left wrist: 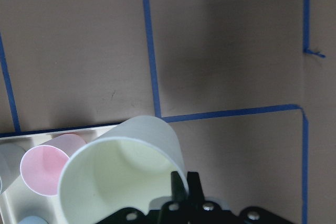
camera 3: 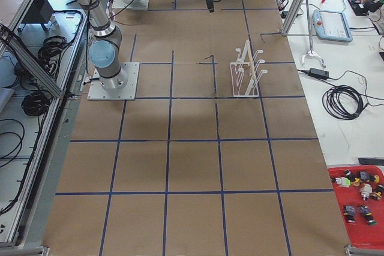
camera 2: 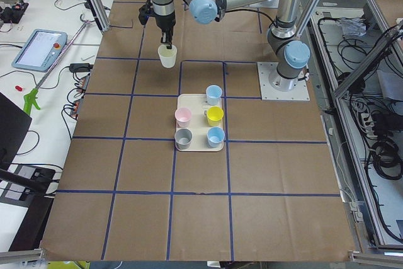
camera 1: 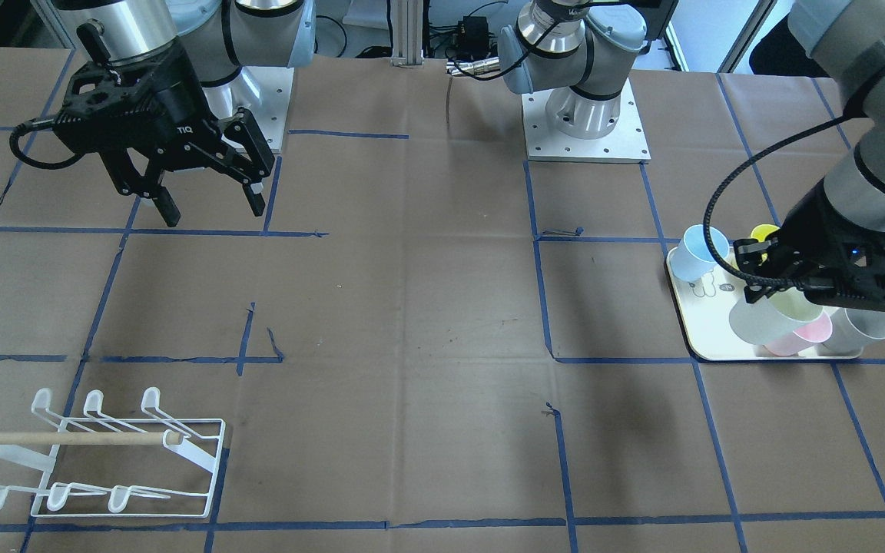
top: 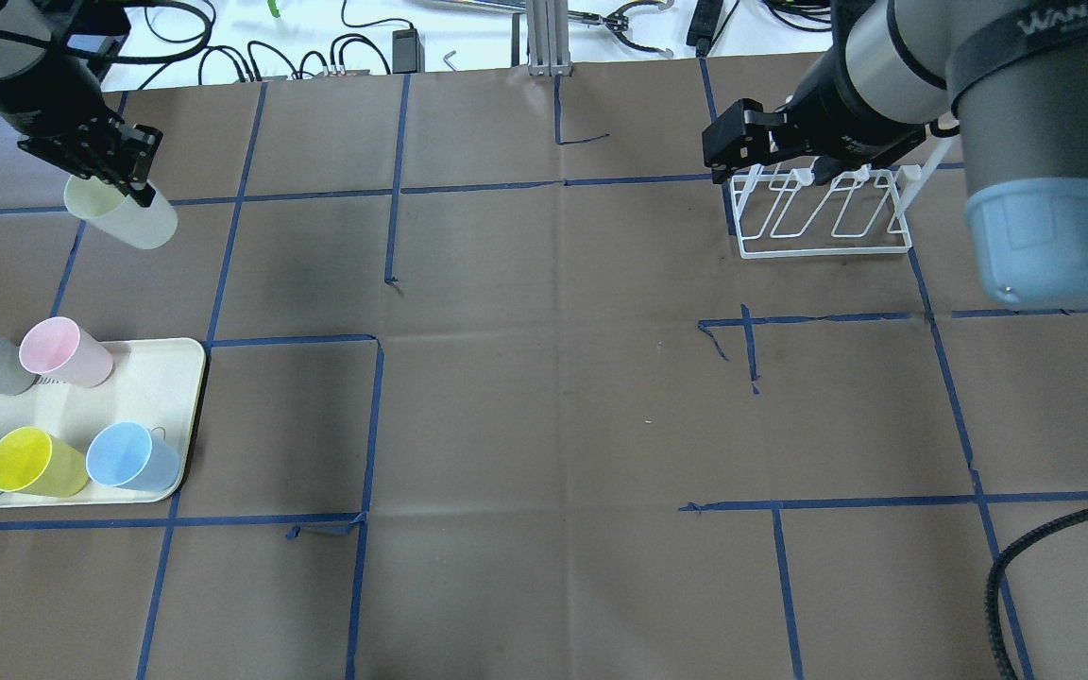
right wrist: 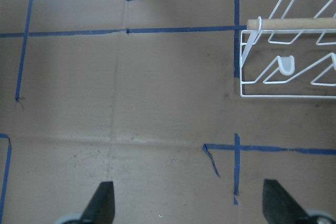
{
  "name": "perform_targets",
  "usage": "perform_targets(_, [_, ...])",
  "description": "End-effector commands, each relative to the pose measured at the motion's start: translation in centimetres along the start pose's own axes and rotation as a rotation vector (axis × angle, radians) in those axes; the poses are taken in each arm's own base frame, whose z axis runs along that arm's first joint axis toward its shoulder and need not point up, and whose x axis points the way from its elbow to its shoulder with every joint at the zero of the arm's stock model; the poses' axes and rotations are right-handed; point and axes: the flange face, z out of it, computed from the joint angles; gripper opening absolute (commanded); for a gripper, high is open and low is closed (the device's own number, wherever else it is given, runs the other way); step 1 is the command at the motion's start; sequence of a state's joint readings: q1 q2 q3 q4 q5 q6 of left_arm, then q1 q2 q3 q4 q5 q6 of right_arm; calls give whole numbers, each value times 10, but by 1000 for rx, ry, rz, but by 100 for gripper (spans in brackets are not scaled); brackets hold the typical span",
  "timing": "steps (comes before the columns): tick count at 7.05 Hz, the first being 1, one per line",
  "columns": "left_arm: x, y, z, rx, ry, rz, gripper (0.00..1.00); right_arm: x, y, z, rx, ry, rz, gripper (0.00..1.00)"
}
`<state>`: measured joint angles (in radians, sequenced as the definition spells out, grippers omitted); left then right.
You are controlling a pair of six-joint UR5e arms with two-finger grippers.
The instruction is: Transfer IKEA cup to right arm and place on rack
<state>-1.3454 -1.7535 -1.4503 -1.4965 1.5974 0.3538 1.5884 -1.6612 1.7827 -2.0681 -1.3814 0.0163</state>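
A pale cream tapered plastic cup point(left wrist: 123, 166) is pinched at its rim by the black two-finger left gripper point(left wrist: 184, 187), with one finger inside the mouth and one outside, clamped on the wall. The cup is held in the air with its mouth towards the wrist and its base hanging down, somewhat tilted. Its long axis is judged nearer upright than level.

Below it and towards the robot, a cream rectangular tray point(top: 161, 378) is seen, with a pink tumbler point(top: 62, 351) among those standing on it. The cup is held out past the tray's far edge, apart from it.

Across the brown paper-covered table point(top: 553, 425) marked with blue tape, well apart from the cup, the black two-finger right gripper point(camera 1: 213, 209) is raised. Its fingers are spread wide and nothing is held between them.

For the hand-over, the cup lies towards the robot's left of that gripper, with the table's middle between them. The cup's free lower body is judged the part to be offered.

Near the right gripper, a small white wire rack point(top: 823, 212) with a light wooden dowel is stood, its prongs unoccupied.
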Motion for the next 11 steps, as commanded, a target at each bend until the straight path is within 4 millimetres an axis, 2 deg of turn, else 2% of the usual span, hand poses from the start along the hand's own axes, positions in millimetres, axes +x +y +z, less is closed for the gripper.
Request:
perform_targets(1, [75,-3,-25,65,56,68,0,-14,3,11,159,-162,-37,100])
perform_targets(2, [100,-8,-32,165,216,91,0,-21,5,9,241,-239,-10,100])
perform_targets(3, [113,-19,-39,296,337,118,0,-19,14,16,277,-267,133,100])
perform_targets(5, [133,-24,-45,491,505,174,0,-18,34,24,394,-385,487,100])
perform_targets(6, [140,-24,-37,594,566,213,0,-18,46,26,424,-452,634,100])
perform_targets(8, [155,-8,-7,784,660,276,0,-25,77,35,402,-647,796,100])
perform_targets(9, [164,8,8,878,667,297,0,-25,87,36,394,-726,913,100])
perform_targets(10, [177,24,32,970,664,318,0,-27,92,32,377,-800,1039,100])
perform_targets(11, [204,53,50,1023,702,299,0,-26,104,36,342,-846,1150,100])
